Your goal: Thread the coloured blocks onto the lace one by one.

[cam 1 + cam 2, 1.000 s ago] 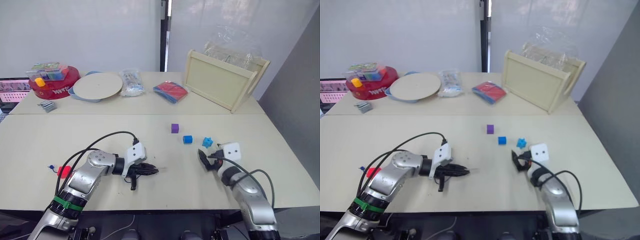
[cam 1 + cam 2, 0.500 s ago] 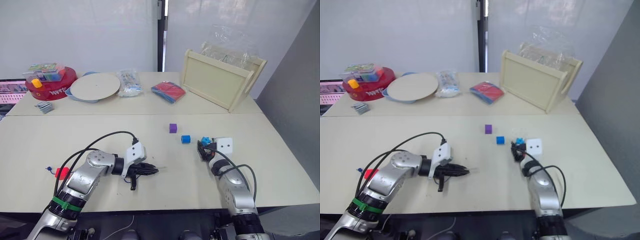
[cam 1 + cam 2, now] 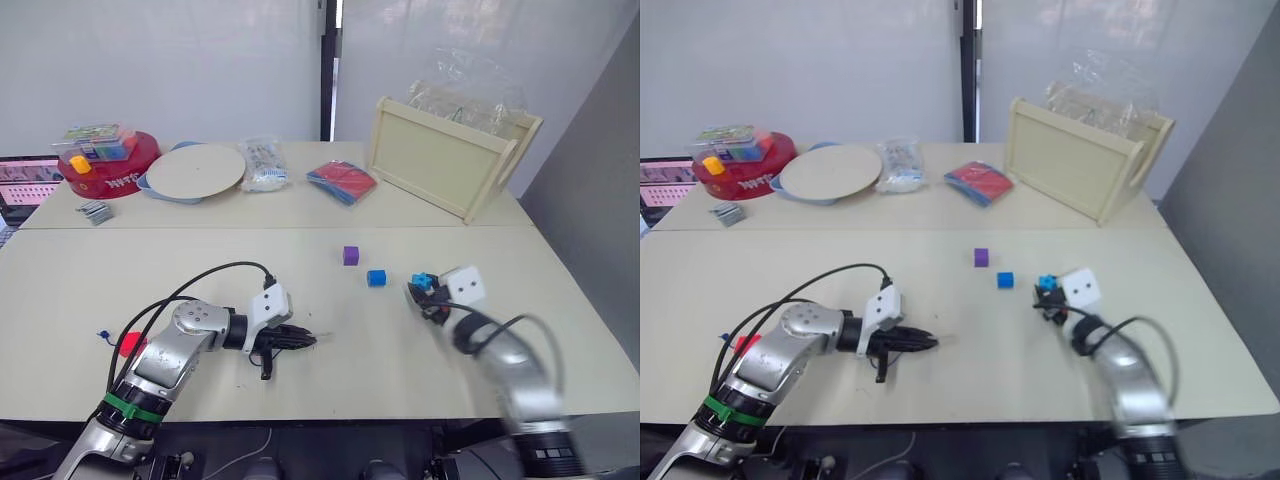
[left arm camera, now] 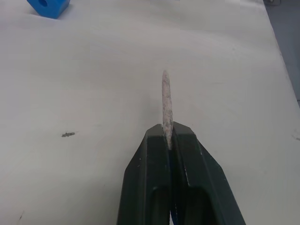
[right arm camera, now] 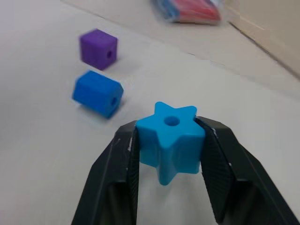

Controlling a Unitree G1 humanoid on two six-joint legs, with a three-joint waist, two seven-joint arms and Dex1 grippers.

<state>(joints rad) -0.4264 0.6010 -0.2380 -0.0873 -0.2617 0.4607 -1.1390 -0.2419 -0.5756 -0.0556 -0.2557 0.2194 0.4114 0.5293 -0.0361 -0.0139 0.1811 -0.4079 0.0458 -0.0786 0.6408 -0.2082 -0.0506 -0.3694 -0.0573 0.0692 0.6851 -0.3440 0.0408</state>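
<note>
My right pincer (image 5: 169,154) clamps the star block (image 5: 172,140), my left pincer (image 4: 169,133) pinches the lace tip (image 4: 166,101) pointing ahead; I should align hole with tip squarely.

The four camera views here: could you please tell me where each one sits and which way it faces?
Left eye view: on the head, looking down over the table; both arms show.
Right eye view: beside it, same scene.
Left wrist view: along the left hand, shut on the lace tip.
Right wrist view: along the right hand, gripping the star block.
Shared: the blue cube shows in both wrist views and from the head.
</note>
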